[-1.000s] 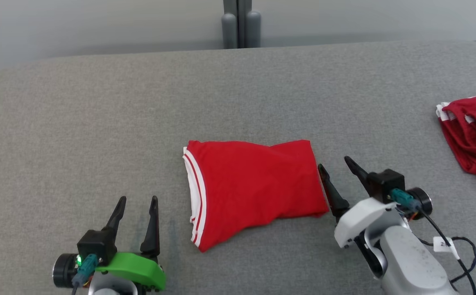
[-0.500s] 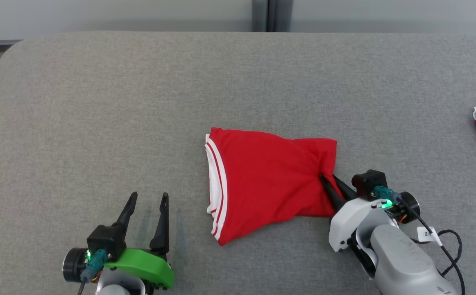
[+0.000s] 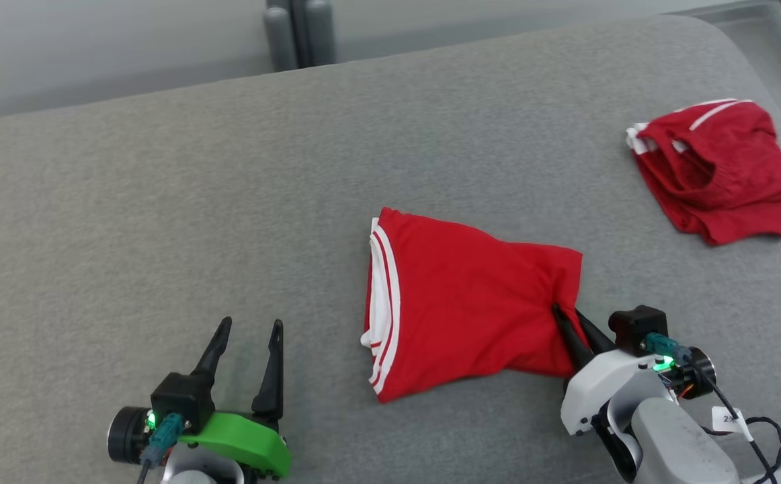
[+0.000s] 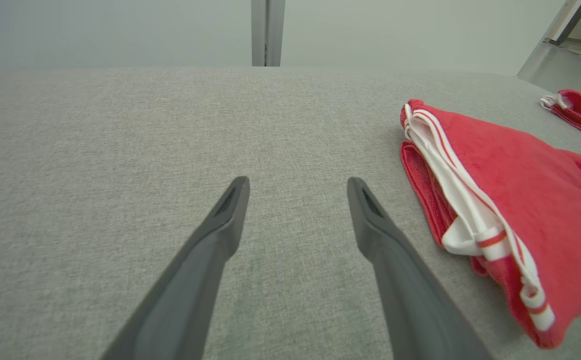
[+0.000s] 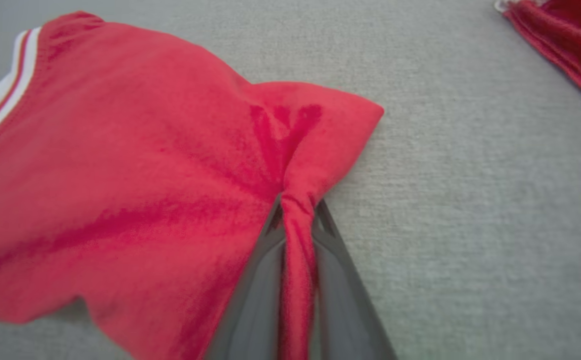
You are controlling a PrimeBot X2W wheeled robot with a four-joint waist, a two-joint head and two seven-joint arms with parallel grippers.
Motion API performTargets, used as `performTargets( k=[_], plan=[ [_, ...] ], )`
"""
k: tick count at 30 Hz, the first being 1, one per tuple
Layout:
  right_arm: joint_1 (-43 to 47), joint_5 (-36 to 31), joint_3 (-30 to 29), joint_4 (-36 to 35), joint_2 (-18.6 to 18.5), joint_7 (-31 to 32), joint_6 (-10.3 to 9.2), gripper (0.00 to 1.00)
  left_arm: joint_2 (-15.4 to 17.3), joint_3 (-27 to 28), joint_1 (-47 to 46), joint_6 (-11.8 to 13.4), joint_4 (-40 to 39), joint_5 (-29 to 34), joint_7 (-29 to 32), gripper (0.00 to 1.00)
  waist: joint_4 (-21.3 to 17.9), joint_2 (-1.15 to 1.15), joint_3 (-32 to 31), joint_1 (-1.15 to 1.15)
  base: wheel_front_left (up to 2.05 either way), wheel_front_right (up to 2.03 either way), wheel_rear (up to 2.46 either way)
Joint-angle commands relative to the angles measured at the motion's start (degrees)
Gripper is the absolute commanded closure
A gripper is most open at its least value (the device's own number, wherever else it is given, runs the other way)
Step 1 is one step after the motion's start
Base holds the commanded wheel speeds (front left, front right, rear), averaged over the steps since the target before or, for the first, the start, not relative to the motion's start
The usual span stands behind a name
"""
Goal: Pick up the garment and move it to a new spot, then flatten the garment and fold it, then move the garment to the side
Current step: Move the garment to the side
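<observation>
Head view puts the folded red knit garment with white striped trim (image 3: 464,316) just right of the frame's centre, lying on the grey cloth-covered desk (image 3: 162,235). Your right gripper (image 3: 566,313) is at the garment's right edge, in the lower right. The right wrist view shows its two dark fingers (image 5: 258,285) clenched on a gathered pinch of red cloth, with creases fanning out from it. Your left gripper (image 3: 252,325) sits at the lower left, fingers spread with nothing between them, apart from the striped hem. A second, crumpled red garment (image 3: 720,175) lies at the upper right. Expect the cloth to be light, soft and limp. Pulled from one pinch, it will likely drag, bunch and let the folded layers slide apart. A hold deep enough to catch every layer at that edge looks safest.
</observation>
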Motion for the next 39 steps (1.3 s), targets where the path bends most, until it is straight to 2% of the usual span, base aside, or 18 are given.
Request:
performTargets(
  k=[1, 6, 12, 19, 23, 25, 27, 31, 38, 39],
  plan=[
    [1.3, -0.4, -0.4, -0.4, -0.5, 0.2, -0.24, 1.0, 0.6, -0.5, -1.0, 0.2, -0.3, -0.1, 0.0, 0.0, -11.2, 0.0, -0.7, 0.0, 0.0, 0.0, 0.0],
    [1.9, -0.5, -0.3, -2.7, -0.4, 0.2, -0.18, 1.0, 1.4, -2.0, -1.2, 0.2, -0.9, -0.3, 0.0, 0.0, -16.6, 0.0, 0.4, 0.0, 0.0, 0.0, 0.0],
    [0.6, -2.2, 0.4, -4.6, -0.4, 0.2, -0.18, 1.0, 2.2, -3.5, -1.7, 0.2, -1.5, -0.3, 0.0, 0.0, -19.7, 0.0, 1.9, 0.0, 0.0, 0.0, 0.0],
    [-6.8, -3.4, 3.6, -6.2, -0.3, 0.2, -0.18, 1.0, 3.8, -4.3, -3.0, 0.2, -2.0, -0.6, 0.0, 0.0, -19.4, 0.0, 5.3, 0.0, 0.0, 0.0, 0.0],
    [-15.2, -5.0, 5.6, -4.3, -0.3, 0.2, -0.18, 1.0, 4.9, -4.1, -4.2, 0.2, -2.4, -0.8, 0.0, 0.0, -18.0, 0.0, 7.8, 0.0, 0.0, 0.0, 0.0],
    [-20.5, -6.8, 4.3, -2.4, -0.4, 0.3, -0.18, 1.0, 5.6, -4.1, -4.7, 0.2, -2.6, -1.0, 0.0, 0.0, -17.3, 0.0, 9.1, 0.0, 0.0, 0.0, 0.0],
    [-25.5, -9.6, 1.2, 0.3, -0.4, 1.0, -0.18, 1.0, 6.3, -4.2, -5.3, 0.2, -2.9, -0.9, 0.0, 0.0, -16.6, 0.0, 10.4, 0.0, 0.0, 0.0, 0.0],
    [-33.1, -20.2, -8.6, 4.5, -1.7, 3.6, -0.18, 1.0, 7.5, -4.7, -6.6, 0.2, -3.2, -1.1, 0.0, 0.0, -14.9, 0.0, 12.8, 0.0, 0.0, 0.0, 0.0],
    [-34.3, -38.1, -27.2, 2.2, -5.3, 8.9, -0.18, 1.0, 7.8, -4.8, -8.2, 0.2, -3.0, -1.6, 0.0, 0.0, -12.4, 0.0, 14.4, 0.0, 0.0, 0.0, 0.0],
    [-33.8, -40.2, -30.3, 1.1, -5.5, 8.9, -0.18, 0.85, 7.8, -4.8, -8.2, 0.2, -3.0, -1.7, 0.1, 0.0, -12.2, 0.0, 14.4, 0.0, 0.0, 0.0, 0.0]
  ],
)
